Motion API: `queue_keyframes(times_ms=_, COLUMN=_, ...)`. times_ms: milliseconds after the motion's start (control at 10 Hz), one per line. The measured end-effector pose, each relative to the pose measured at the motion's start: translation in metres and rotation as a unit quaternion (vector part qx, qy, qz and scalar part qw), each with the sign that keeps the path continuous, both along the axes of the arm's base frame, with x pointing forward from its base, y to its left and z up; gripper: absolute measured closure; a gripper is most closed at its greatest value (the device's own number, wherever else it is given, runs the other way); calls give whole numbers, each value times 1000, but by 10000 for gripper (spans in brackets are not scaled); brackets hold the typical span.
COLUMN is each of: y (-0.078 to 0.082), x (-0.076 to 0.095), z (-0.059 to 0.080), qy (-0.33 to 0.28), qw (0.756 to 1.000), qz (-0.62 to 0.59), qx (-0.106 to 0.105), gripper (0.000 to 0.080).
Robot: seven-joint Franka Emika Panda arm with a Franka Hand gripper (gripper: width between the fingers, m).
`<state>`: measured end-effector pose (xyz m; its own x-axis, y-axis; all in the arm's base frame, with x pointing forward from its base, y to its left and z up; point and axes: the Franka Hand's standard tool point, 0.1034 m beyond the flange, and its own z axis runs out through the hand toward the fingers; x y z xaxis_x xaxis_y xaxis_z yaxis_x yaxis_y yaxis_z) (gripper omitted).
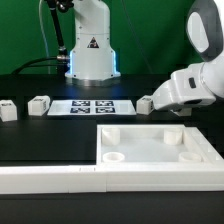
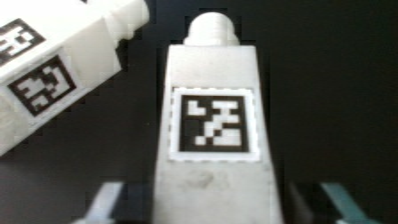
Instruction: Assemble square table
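jaws apart, gripper (image 2: 222,203) straddling a leg (image 2: 217,100) off the table top's (image 1: 150,158) 1 o'clock rim; second leg (image 2: 54,60) just beside, so an off-centre squeeze could twist the pick or knock it.

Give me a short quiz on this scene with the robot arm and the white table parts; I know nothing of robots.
1. Choose one: in the wrist view, what lies between the jaws of the two-finger gripper? A) a short white plastic leg with a black-and-white square tag; B) a flat printed sheet; C) a screwdriver.
2. True or false: a leg is already fitted into the white square tray-like plastic table top.
3. Short answer: do the jaws touch that leg?

Key: 1 A. 2 False: the corner sockets in view are empty. 3 No: a dark gap shows on each side.
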<state>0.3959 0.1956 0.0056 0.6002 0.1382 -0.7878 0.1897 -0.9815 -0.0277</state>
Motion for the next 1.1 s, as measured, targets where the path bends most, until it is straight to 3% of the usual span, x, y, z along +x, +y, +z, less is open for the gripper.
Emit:
queue_keyframes(times_ms=500, y=0, x=0, z=0, qy=0, qw=1000, qz=0, qx=0, gripper=511)
queue_keyframes(times_ms=600, y=-1, x=5, z=5, qy=2, qw=1000, qz=4, qx=7, gripper=511)
queue_keyframes(times_ms=800, y=1, x=60, z=53, qy=-21, qw=999, qz=5, qx=31, gripper=511)
queue_keyframes(times_ms=900, y=-10, x=75, z=77, qy=-26, qw=999, qz=5, qx=45, gripper=511)
queue_keyframes(times_ms=1000, y=-27, x=75, z=97, qy=-17, qw=999, qz=-13, qx=31, gripper=509)
queue_keyframes(times_ms=1100, y=-31, x=66, z=102, qy=-14, qw=1000, qz=-24, qx=14, gripper=509)
